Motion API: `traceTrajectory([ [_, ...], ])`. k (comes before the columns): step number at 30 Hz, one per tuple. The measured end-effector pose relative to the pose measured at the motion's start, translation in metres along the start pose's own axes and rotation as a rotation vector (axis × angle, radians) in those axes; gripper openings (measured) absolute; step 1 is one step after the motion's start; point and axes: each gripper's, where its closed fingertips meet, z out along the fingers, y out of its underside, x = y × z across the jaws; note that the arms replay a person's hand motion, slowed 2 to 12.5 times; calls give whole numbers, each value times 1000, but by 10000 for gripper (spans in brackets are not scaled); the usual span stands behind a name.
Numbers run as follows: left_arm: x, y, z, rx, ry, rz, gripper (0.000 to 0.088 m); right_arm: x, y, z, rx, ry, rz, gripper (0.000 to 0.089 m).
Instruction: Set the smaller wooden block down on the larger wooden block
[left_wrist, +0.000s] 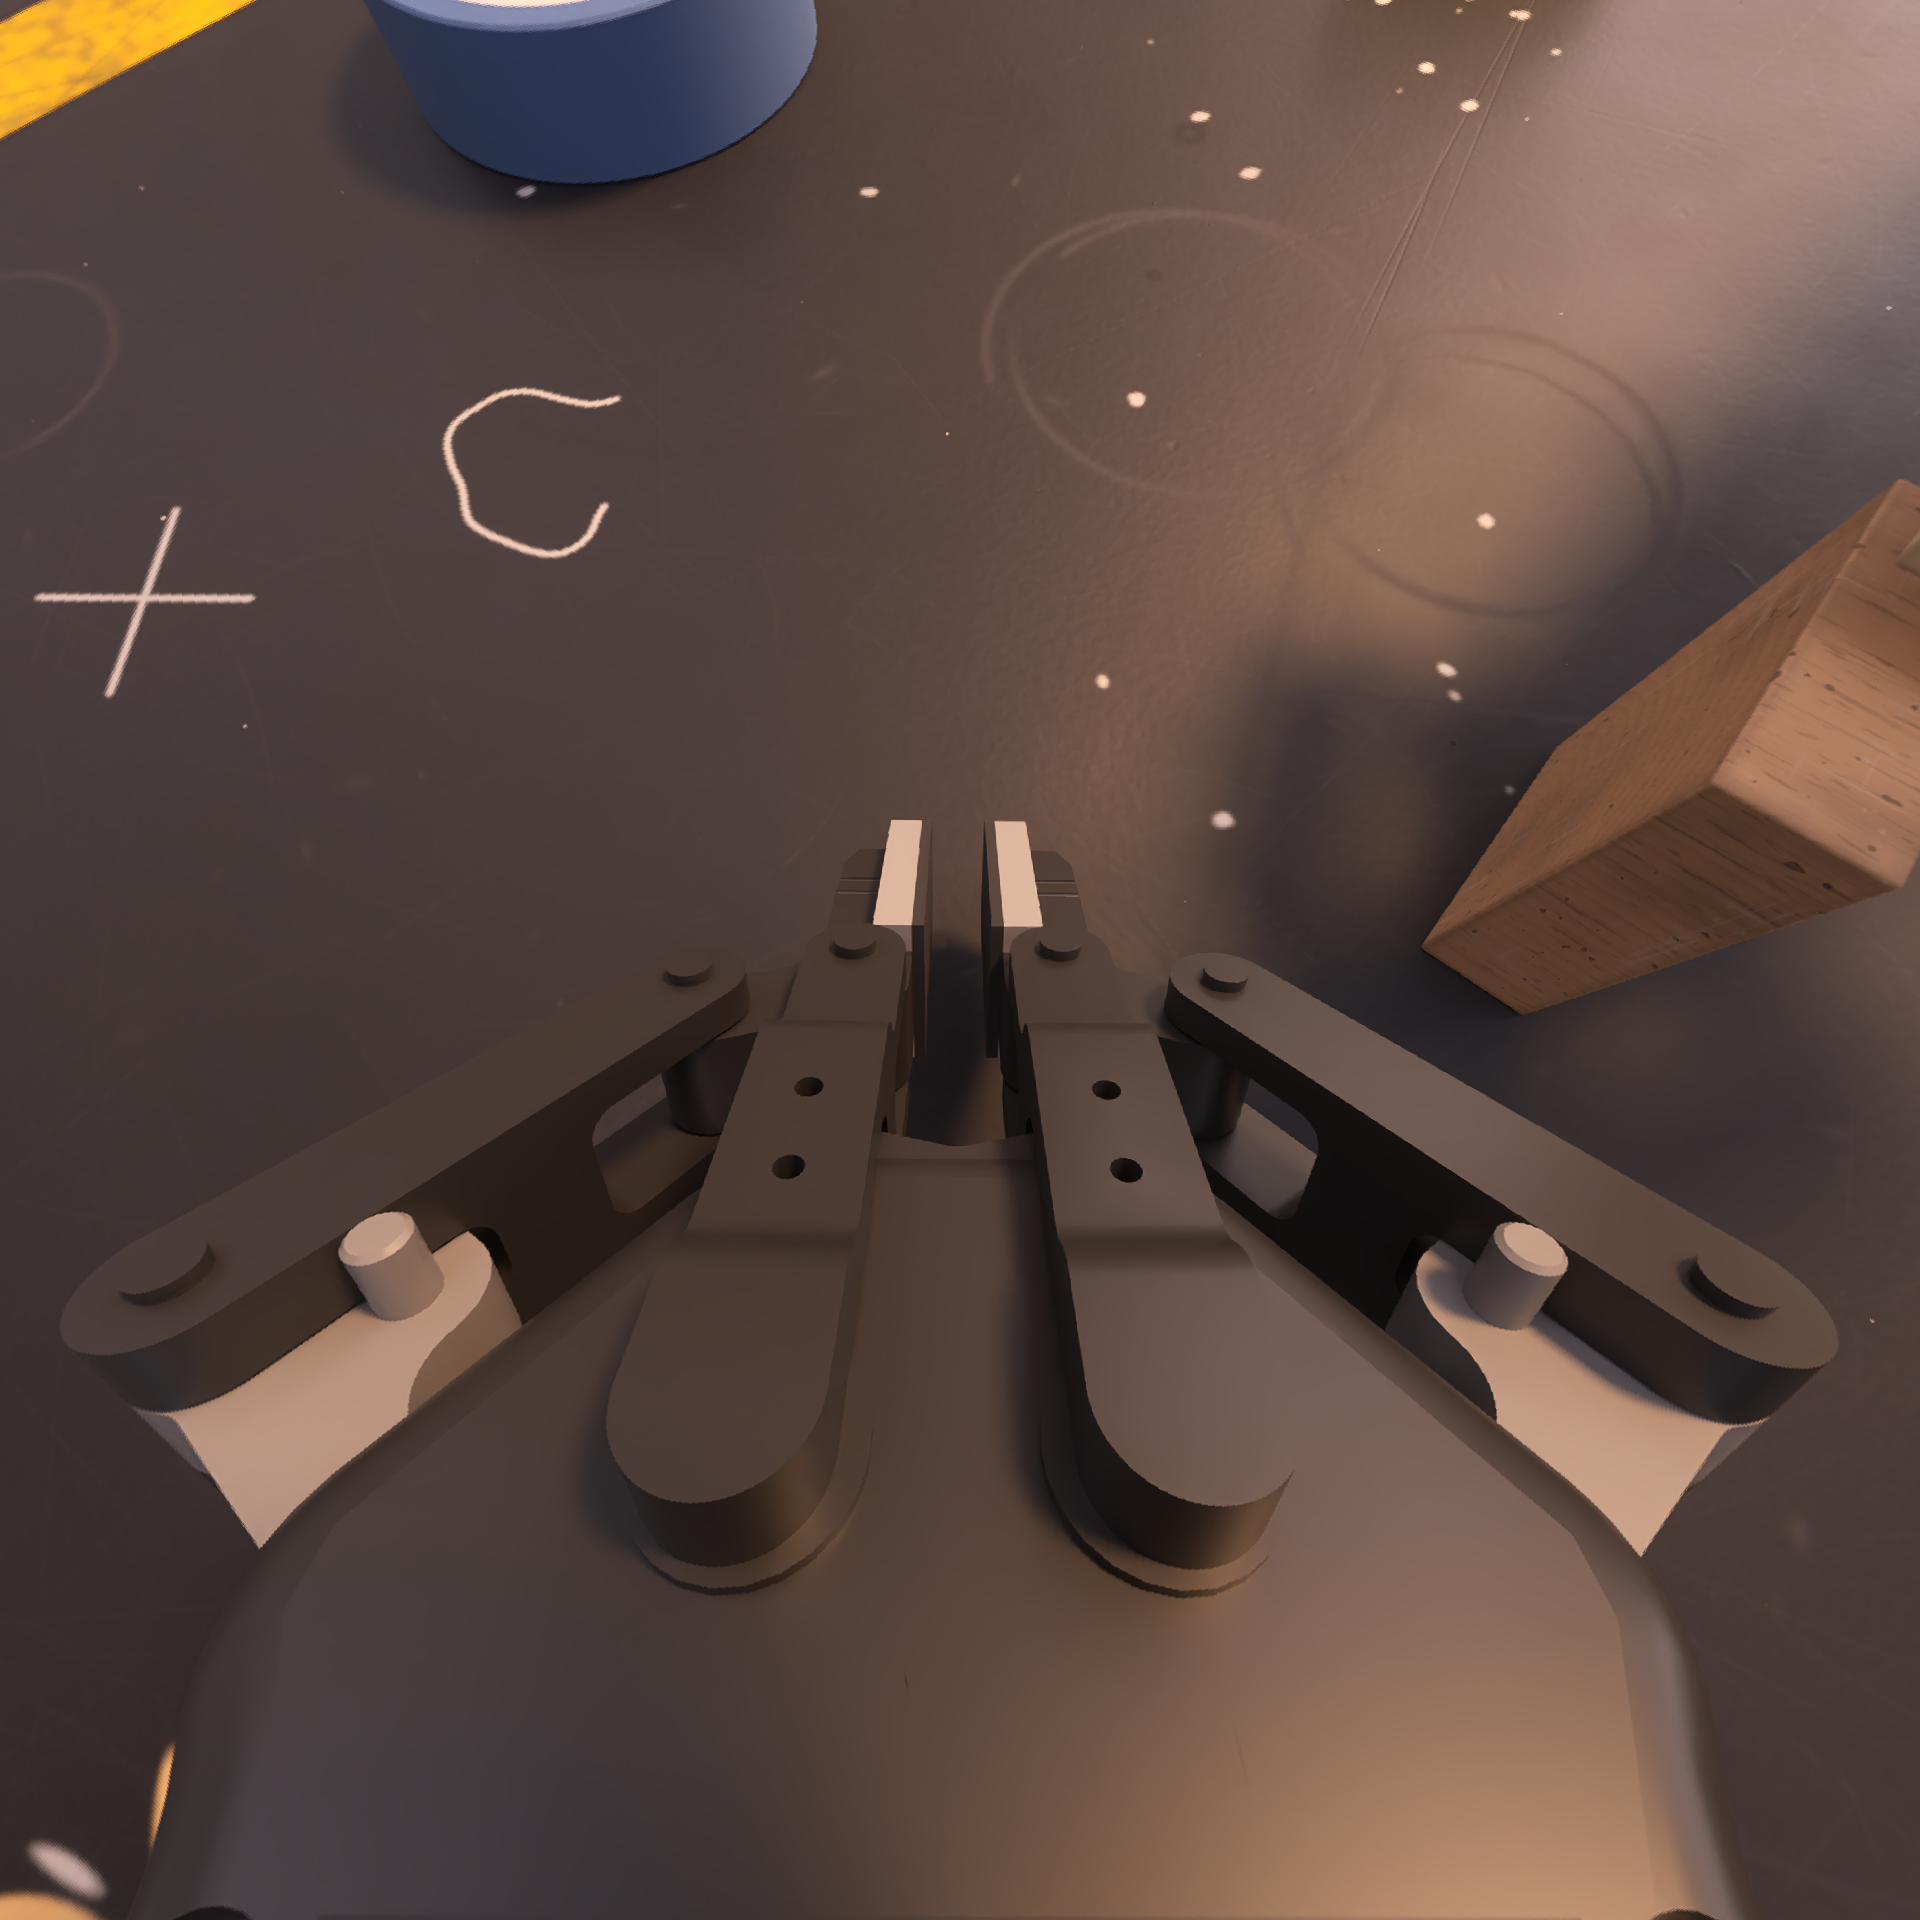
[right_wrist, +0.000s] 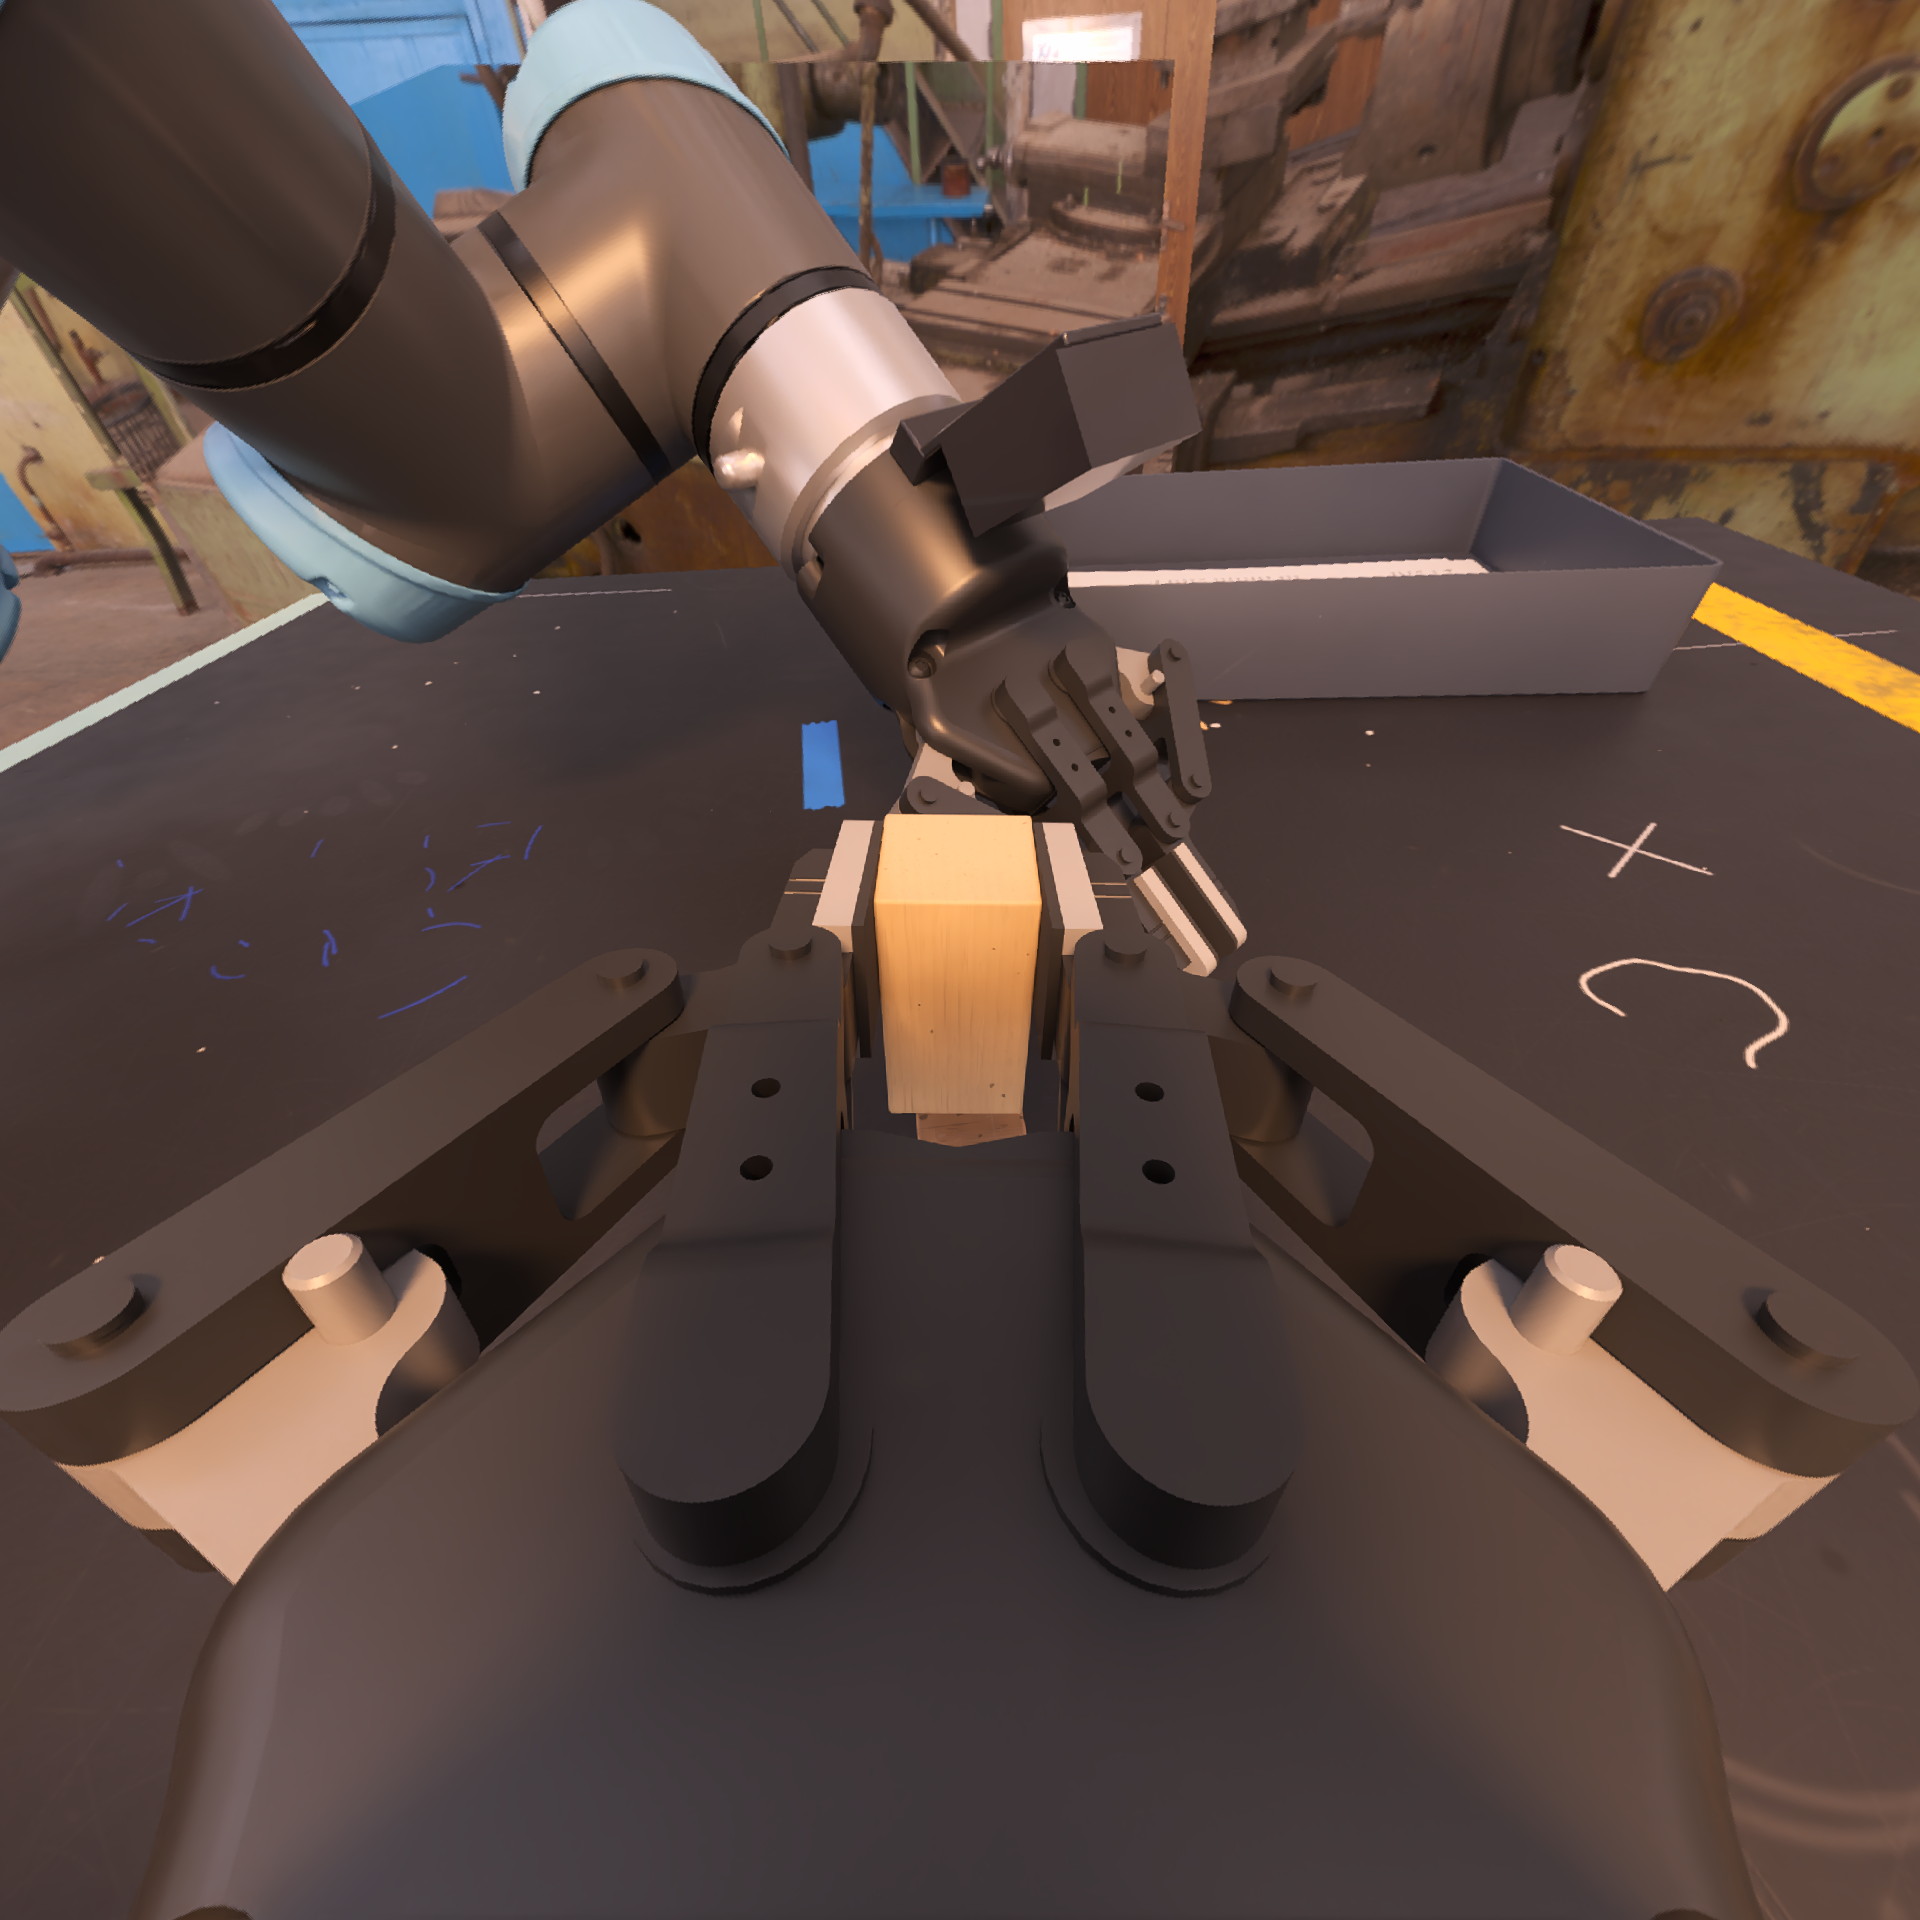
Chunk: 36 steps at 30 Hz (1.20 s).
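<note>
My right gripper (right_wrist: 956, 836) is shut on the smaller, pale wooden block (right_wrist: 956, 977), which stands upright between the pads. A sliver of the larger, darker wooden block (right_wrist: 966, 1130) shows directly under it; I cannot tell if they touch. In the left wrist view the larger block (left_wrist: 1704, 769) stands upright on the dark table at the right edge. My left gripper (left_wrist: 956, 831) hovers left of it, its pads nearly together and holding nothing. It also shows in the right wrist view (right_wrist: 1195, 925), just beyond and right of the held block.
A blue round container (left_wrist: 603, 83) stands at the far side, a grey tray (right_wrist: 1382, 613) at the table's back. The left arm (right_wrist: 520, 312) reaches in from the upper left. Blue tape (right_wrist: 821, 764) and chalk marks (left_wrist: 520, 478) lie on the table.
</note>
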Motion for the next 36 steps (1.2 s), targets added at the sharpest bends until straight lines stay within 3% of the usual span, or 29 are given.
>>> traceTrajectory([
  [36,-4,7,3,-50,-33,4,91,-2,8,11,-54,-24,1,242],
])
